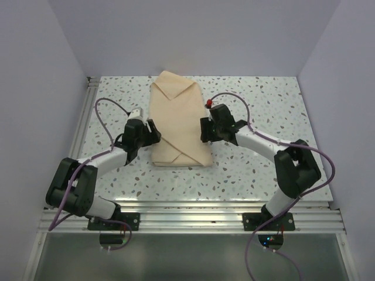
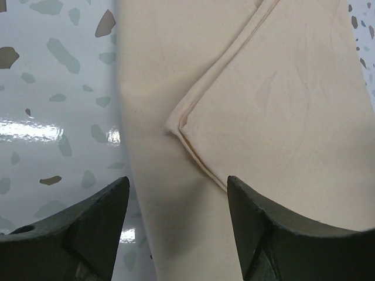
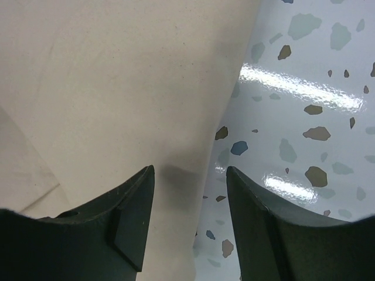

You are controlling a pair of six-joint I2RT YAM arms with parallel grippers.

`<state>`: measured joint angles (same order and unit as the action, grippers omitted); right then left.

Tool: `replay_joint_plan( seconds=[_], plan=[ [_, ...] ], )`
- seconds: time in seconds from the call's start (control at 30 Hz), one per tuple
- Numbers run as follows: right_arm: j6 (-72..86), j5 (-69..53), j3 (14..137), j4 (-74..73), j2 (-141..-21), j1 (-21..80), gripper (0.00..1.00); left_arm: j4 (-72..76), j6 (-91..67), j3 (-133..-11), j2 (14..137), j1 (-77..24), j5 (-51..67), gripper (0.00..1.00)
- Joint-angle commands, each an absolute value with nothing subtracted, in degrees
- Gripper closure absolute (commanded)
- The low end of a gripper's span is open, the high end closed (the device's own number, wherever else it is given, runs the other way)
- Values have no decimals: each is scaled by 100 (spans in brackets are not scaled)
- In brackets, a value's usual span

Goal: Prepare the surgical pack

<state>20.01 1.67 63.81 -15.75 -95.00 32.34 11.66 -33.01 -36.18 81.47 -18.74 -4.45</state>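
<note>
The surgical pack (image 1: pixel 177 120) lies in the middle of the speckled table as a folded beige cloth bundle, its flaps crossing over the top. My left gripper (image 1: pixel 153 133) is at the pack's left edge, low over the table. In the left wrist view it (image 2: pixel 177 178) is open, its jaws straddling the cloth's (image 2: pixel 281 105) side edge, with a folded flap corner ahead. My right gripper (image 1: pixel 205 132) is at the pack's right edge. In the right wrist view it (image 3: pixel 190 168) is open too, one finger over the cloth (image 3: pixel 117 76) and the other over the bare table.
The white speckled table (image 1: pixel 263 117) is walled in on the left, right and back. A metal rail (image 1: pixel 82 123) runs along its left side and another (image 1: pixel 193 213) along the front by the arm bases. A small red part (image 1: pixel 208 104) shows on the right wrist.
</note>
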Motion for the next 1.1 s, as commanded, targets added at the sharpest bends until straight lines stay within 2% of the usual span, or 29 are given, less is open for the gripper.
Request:
replay_joint_plan(
  seconds=[0.0, 0.1, 0.13, 0.2, 0.23, 0.3, 0.4, 0.53, 0.83, 1.07],
  plan=[
    [2136, 17, 6302, -1318, -9633, 3199, 44, 1722, -3445, -3893, 8393, -1819, -378, 30],
    [2162, -114, 6223, -1248, -9650, 3199, 45, 1837, -3454, -3937, 8586, -1811, -404, 42],
    [2180, -132, 6205, -1213, -9668, 3199, 46, 1863, -3463, -3937, 8622, -1802, -387, 56],
    [2206, -184, 6135, -1187, -9703, 3199, 47, 1925, -3489, -3929, 8701, -1784, -360, 66],
    [2223, -202, 6109, -1143, -9712, 3199, 48, 1942, -3507, -3920, 8727, -1784, -334, 74],
    [2267, -263, 6012, -1116, -9729, 3208, 50, 1969, -3516, -3920, 8806, -1784, -264, 81],
    [2320, -360, 5836, -1037, -9633, 3199, 59, 2030, -3542, -3798, 8807, -1784, -176, 91],
    [2496, -370, 5424, -897, -9335, 3243, 62, 2215, -3630, -3551, 8754, -1793, 95, 100],
    [2900, -167, 4571, -1054, -8307, 3629, 66, 2373, -3753, -2743, 8271, -2074, 246, 100],
    [3374, 105, 4132, -1248, -8051, 4324, 65, 2329, -3850, -2198, 7770, -2426, 264, 100]
  ],
)
